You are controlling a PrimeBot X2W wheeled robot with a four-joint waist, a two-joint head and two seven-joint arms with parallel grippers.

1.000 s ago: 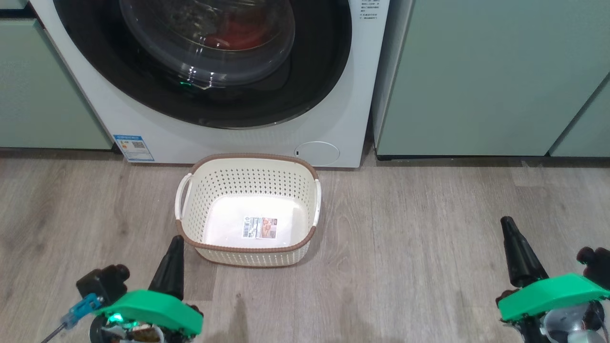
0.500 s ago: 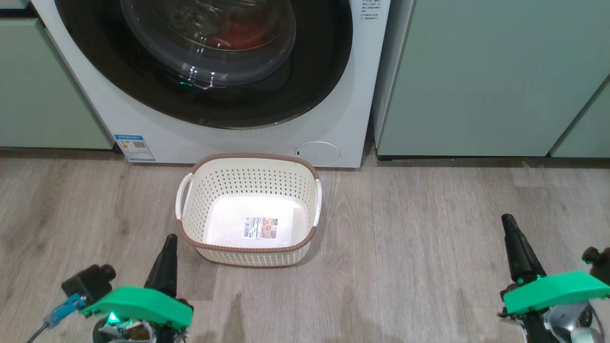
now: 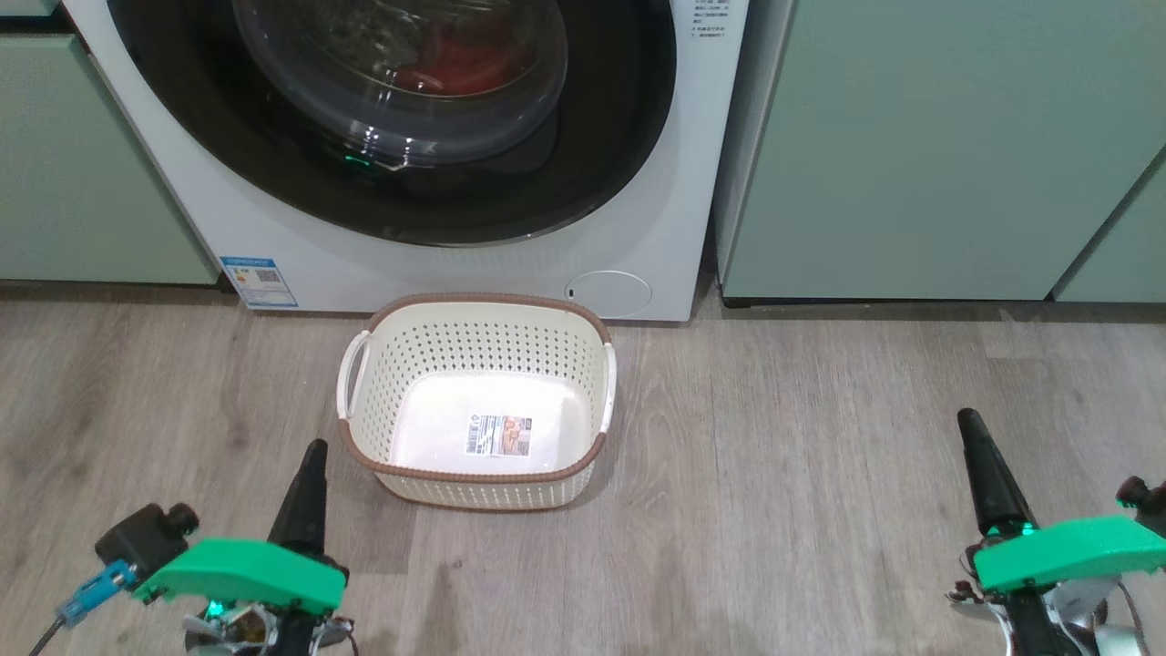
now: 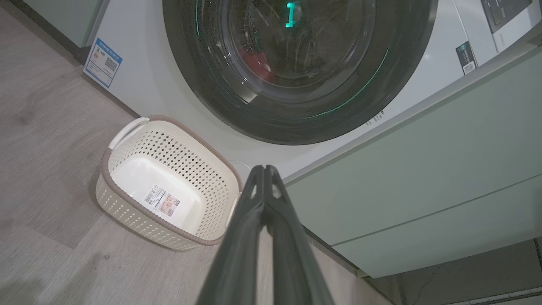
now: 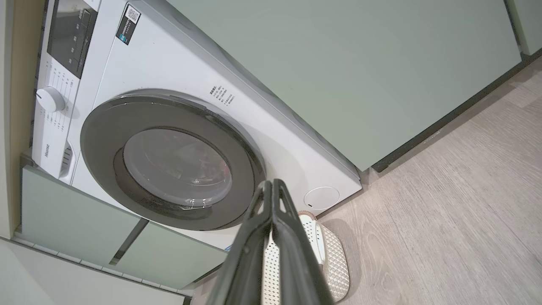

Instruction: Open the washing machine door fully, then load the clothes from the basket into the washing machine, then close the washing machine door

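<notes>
One washing machine, one washing machine door on it. One bundle of clothes behind the glass. One basket on the floor: two white handles, one label inside. One blue sticker, one round flap, one knob on the machine. Two grippers, left gripper and right gripper, two dark fingers each.

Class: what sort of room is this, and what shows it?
Likely a home laundry area: a front-loading washing machine set between pale green cabinets, with a cream basket on the wood-look floor.
</notes>
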